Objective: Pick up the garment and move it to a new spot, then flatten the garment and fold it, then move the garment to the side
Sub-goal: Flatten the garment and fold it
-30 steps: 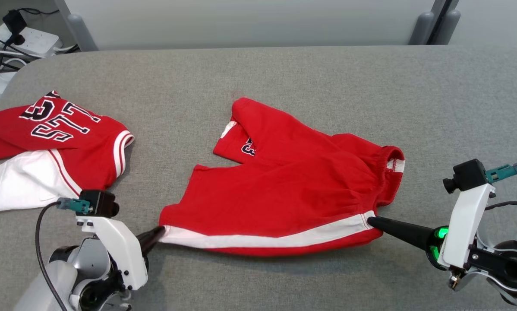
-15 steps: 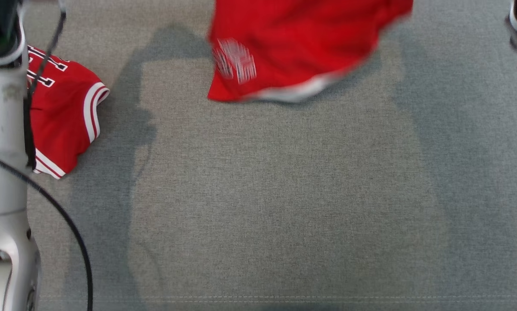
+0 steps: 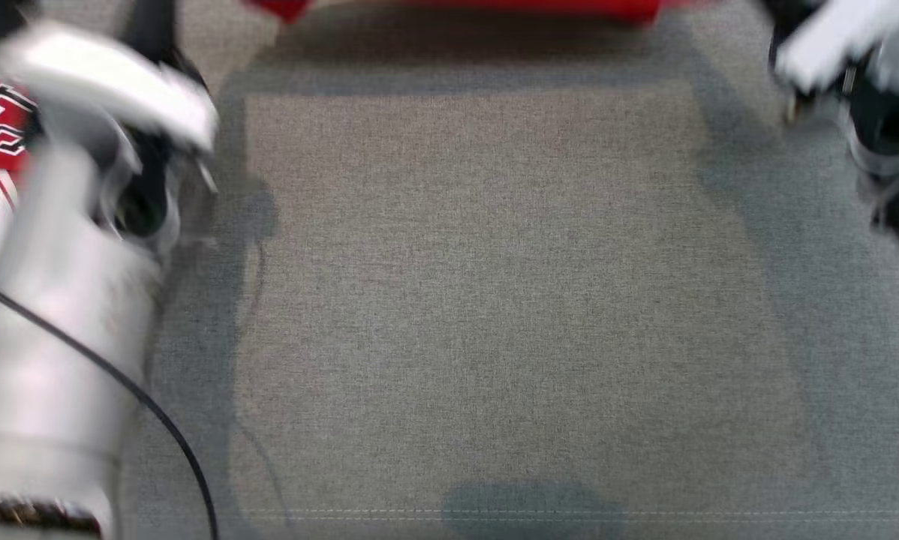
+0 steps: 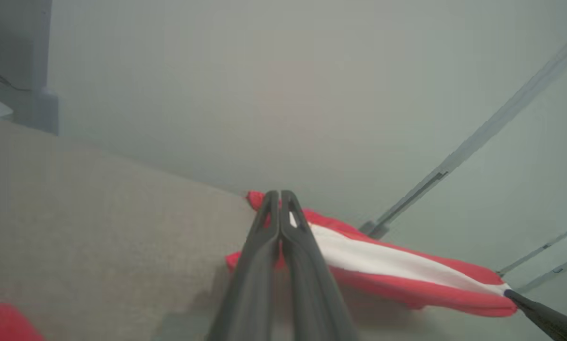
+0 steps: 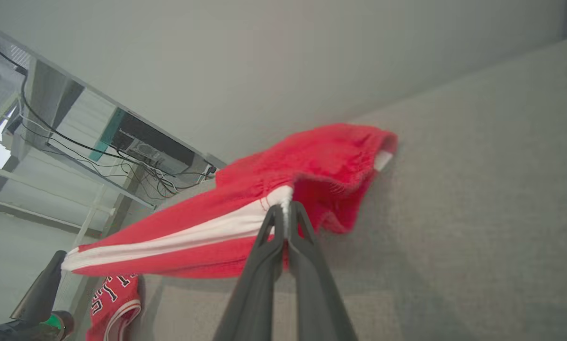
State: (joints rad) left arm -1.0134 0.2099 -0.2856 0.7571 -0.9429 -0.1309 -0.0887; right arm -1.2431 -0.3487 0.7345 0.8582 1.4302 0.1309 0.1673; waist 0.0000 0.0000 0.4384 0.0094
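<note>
One grey table (image 3: 494, 300) is lying under everything. Two red garments are showing. The shorts (image 5: 312, 161) are hanging stretched over the table's far part and casting a shadow on it. The jersey (image 5: 113, 303) is lying flat on the table's left side. Two grippers are sharing the shorts. The left gripper (image 4: 280, 196) is pinching the leg end of the white stripe, fingers pressed together. The right gripper (image 5: 283, 208) is clamping the waistband end the same way.

Matt cloth garment (image 5: 312, 161), coarse-woven table (image 3: 494, 300)
</note>
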